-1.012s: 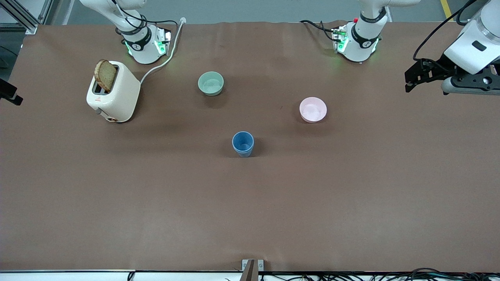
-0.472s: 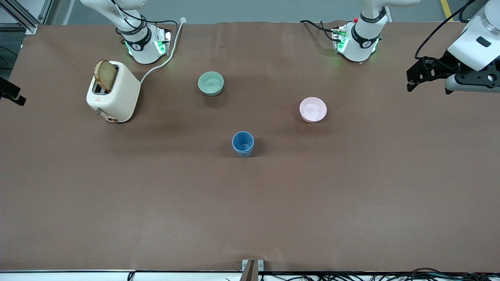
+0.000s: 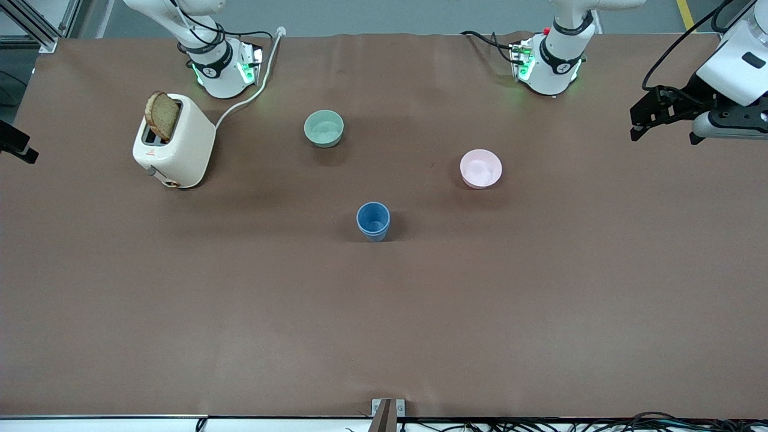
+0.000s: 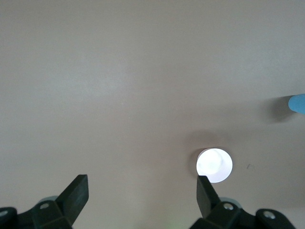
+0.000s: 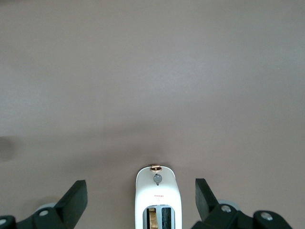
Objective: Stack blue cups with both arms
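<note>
Blue cups (image 3: 373,221) stand nested, one inside the other, upright with mouths up, near the middle of the table (image 3: 384,312), nearer the front camera than both bowls. In the left wrist view only a blue edge (image 4: 297,103) shows.

Left gripper (image 3: 654,115) hangs over the left arm's end of the table, spread wide and holding nothing; the pink bowl (image 4: 214,165) shows just beyond the tip of one finger. Right gripper (image 5: 141,195) hangs at the right arm's end, also wide open and empty, the toaster (image 5: 158,195) with its bread (image 3: 162,115) showing between its fingers. A green bowl (image 3: 324,128) sits toward the bases
</note>
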Available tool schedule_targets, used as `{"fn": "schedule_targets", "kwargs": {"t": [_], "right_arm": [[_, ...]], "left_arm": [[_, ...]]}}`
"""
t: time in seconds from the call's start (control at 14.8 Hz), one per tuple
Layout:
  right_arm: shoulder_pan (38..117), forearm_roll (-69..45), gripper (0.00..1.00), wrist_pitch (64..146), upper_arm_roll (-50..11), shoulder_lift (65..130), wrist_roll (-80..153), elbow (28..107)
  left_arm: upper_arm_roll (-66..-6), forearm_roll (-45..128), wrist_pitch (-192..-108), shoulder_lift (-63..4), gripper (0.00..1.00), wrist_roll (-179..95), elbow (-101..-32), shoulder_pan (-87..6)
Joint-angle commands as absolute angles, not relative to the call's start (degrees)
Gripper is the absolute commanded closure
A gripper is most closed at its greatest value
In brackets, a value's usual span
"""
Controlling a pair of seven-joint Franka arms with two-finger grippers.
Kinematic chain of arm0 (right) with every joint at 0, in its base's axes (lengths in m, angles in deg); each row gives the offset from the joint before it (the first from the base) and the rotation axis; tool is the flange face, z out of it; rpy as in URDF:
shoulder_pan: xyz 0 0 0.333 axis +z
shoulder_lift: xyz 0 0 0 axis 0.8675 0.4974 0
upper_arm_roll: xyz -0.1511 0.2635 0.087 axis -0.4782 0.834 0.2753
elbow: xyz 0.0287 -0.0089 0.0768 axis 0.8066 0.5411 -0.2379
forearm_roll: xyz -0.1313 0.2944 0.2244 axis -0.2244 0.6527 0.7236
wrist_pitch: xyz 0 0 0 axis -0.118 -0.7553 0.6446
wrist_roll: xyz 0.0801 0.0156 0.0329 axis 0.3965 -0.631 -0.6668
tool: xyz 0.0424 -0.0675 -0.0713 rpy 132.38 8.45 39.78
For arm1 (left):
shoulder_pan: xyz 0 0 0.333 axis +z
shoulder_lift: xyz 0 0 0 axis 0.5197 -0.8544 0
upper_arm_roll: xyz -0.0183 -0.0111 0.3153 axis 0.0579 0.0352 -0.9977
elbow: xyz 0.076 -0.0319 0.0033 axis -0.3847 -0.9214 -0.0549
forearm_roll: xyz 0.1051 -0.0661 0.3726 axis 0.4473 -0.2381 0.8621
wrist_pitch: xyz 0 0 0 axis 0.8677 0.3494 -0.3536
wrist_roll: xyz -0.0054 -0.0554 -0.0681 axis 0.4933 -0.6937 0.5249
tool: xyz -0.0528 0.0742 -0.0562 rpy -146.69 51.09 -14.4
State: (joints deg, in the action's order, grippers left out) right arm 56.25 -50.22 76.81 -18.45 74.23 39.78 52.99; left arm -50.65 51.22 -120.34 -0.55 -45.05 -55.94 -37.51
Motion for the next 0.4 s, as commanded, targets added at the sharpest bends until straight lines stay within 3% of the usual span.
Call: {"fn": "schedule_targets", "kwargs": {"t": [0.0,0.34], "right_arm": [[55.77,-50.32,0.00,77.68,-17.32,73.94,39.82,53.20],[56.48,-50.23,0.00,77.50,-17.23,73.94,39.91,53.20]], "left_arm": [[-50.78,51.44,-119.52,-1.87,0.00,-45.46,-53.99,-37.90],[-50.70,51.44,-119.52,-1.87,0.00,-45.46,-54.08,-38.08]]}}
